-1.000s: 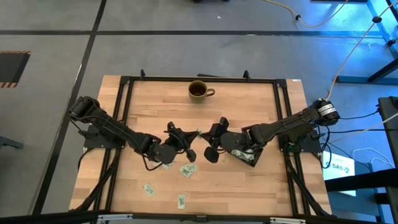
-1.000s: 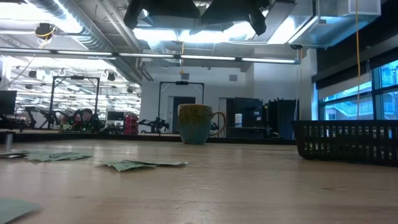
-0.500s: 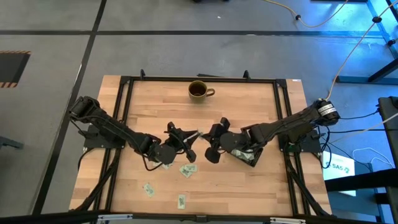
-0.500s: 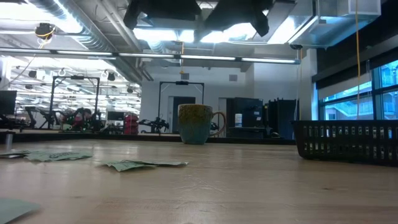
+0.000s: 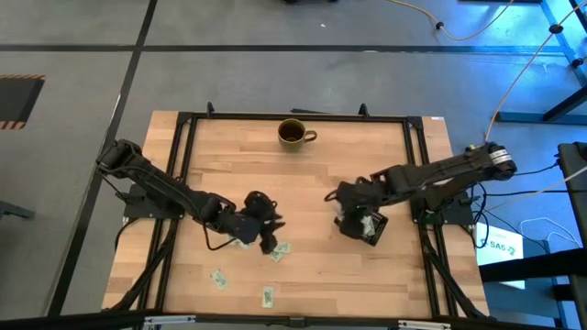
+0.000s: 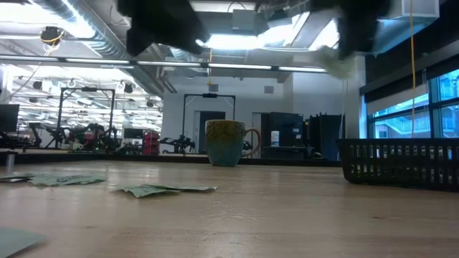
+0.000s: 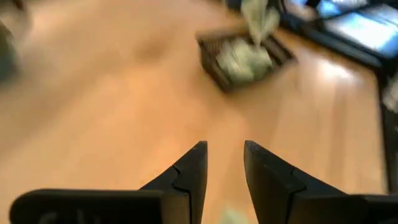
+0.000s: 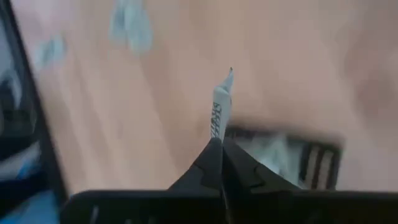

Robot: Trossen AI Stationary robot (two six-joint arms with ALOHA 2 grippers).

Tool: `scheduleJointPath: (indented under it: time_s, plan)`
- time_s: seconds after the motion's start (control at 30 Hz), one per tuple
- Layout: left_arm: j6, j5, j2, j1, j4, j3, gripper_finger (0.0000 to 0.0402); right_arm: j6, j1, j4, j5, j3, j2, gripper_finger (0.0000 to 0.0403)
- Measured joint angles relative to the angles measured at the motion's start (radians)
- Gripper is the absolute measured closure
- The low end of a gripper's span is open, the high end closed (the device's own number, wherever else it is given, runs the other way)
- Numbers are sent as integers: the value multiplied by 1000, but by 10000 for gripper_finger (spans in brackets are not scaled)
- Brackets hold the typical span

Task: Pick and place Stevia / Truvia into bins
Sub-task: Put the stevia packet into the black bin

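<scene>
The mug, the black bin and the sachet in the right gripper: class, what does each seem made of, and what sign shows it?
Mug: likely glazed ceramic, speckled and thick-walled.
Black bin: probably plastic, its walls an open lattice.
Sachet: paper, thin and printed, pinched edge-on by the right gripper.

Pale green-and-white sachets (image 5: 279, 249), black mesh bin (image 5: 371, 225), brown-and-teal mug (image 5: 293, 134), light wood table (image 5: 367, 266).
</scene>
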Motion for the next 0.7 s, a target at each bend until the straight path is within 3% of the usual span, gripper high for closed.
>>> scheduleJointPath:
  time_s: [0.1, 0.2, 0.47, 0.7]
  plan:
    - [-58, 144, -1, -2, -71, 0, 302, -1, -10, -9, -136, -66, -26, 403]
    - [-105, 235, 3, -3, -98, 0, 302, -16, -16, 35, -198, -160, -39, 403]
    - [-130, 249, 5, -3, -109, 0, 302, 7, -39, 216, -281, -395, -39, 403]
    - [-130, 246, 5, -2, -107, 0, 302, 32, -39, 286, -266, -458, -39, 403]
